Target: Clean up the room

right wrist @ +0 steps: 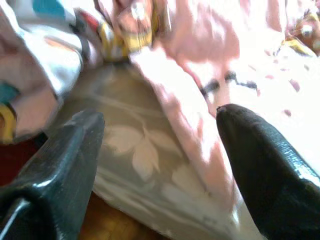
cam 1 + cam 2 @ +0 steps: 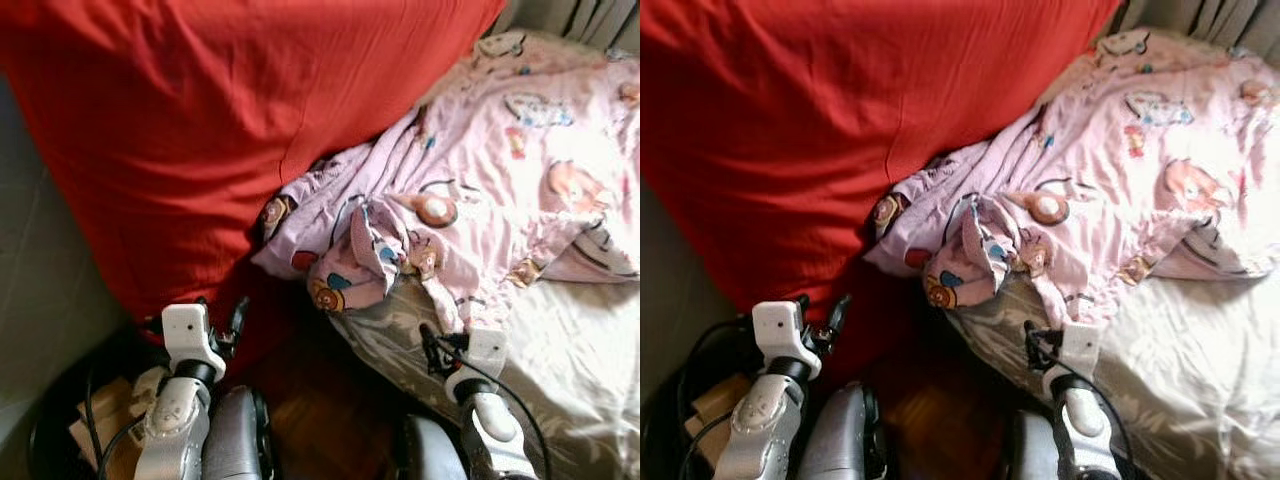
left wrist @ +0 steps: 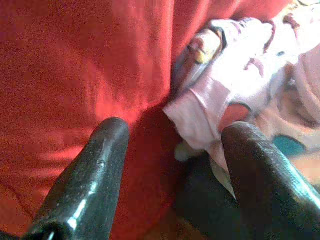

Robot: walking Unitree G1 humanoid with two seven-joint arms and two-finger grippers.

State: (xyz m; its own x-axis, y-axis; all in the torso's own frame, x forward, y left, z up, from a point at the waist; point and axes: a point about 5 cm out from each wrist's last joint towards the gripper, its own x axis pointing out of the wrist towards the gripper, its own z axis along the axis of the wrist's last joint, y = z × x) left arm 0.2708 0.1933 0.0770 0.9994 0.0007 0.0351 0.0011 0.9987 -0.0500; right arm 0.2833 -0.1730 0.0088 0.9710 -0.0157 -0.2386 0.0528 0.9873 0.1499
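- Pink blanket (image 2: 480,190) with cartoon prints lies crumpled on the bed, one corner hanging over the edge beside the red cushion (image 2: 220,120).
- Bed sheet (image 2: 560,350) is grey with a leaf pattern, bare below the blanket.
- Left gripper (image 3: 172,165): fingers apart, empty, close to the red cushion and the blanket's hanging corner.
- Right gripper (image 1: 160,150): fingers apart, empty, over the sheet at the blanket's edge.
- Wood floor (image 2: 320,410) between the arms.
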